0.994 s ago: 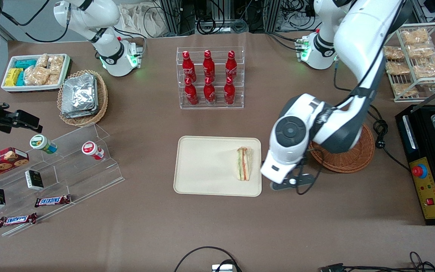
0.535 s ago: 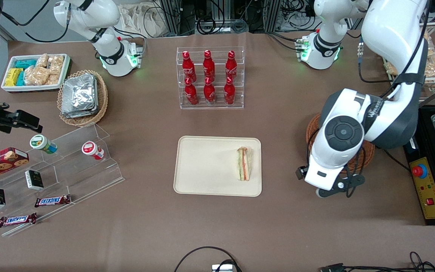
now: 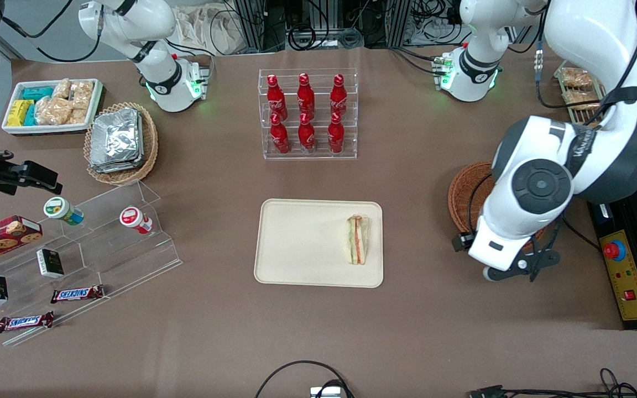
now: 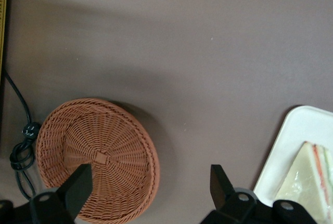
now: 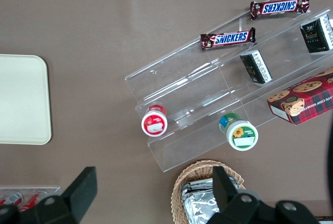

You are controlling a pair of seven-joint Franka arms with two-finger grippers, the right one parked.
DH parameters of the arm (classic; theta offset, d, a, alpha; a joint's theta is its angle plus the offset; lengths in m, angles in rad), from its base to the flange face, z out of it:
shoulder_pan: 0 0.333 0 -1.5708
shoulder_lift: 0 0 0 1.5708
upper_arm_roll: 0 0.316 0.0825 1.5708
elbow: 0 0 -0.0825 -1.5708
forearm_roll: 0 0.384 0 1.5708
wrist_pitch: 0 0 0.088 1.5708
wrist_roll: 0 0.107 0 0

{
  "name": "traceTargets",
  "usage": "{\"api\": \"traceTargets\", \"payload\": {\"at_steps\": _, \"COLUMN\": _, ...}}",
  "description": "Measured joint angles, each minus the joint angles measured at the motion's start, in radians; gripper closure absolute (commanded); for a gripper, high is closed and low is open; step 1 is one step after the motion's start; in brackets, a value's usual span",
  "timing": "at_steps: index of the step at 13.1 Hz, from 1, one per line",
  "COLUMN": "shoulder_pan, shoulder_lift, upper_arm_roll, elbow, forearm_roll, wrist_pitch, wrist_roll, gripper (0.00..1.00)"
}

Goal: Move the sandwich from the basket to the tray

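A brown bench seen from above carries everything. Near its middle lies a flat cream-beige rectangular plastic tray (image 3: 318, 243) with rounded corners and a low rim. A small triangular clear-wrapped sandwich (image 3: 357, 239) of pale bread, with red, orange and green filling along its edge, rests on the tray close to the short edge facing the working arm's end of the bench.

Further toward that end, well apart from the tray, sits a round, shallow, reddish-brown woven wicker basket (image 3: 470, 196), partly covered by the white arm. The wrist view shows the basket (image 4: 96, 156) with nothing in it.

The left arm's black two-finger gripper (image 3: 517, 265) hangs above bare bench just beside the basket, on the side nearer the front camera. In the wrist view its fingers (image 4: 78, 185) stand wide apart and carry nothing.

Judged from this, the sandwich is delivered and the placing step is done. What remains seems to be only for the arm to draw clear and park, without touching basket or tray.
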Motion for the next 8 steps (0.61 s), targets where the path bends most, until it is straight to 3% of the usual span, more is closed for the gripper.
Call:
{"api": "traceTargets", "payload": {"at_steps": 4, "shoulder_pan": 0.002, "shoulder_lift": -0.167, "upper_arm_roll": 0.170, "elbow": -0.130, "forearm_roll": -0.116, "wrist_pitch": 0.011, "wrist_roll": 0.266, "gripper": 0.00}}
{"api": "traceTargets", "payload": {"at_steps": 8, "shoulder_pan": 0.001, "shoulder_lift": -0.296, "upper_arm_roll": 0.268, "elbow": -0.176, "forearm_roll": -0.187, "wrist_pitch": -0.050, "wrist_roll": 0.465, "gripper": 0.00}}
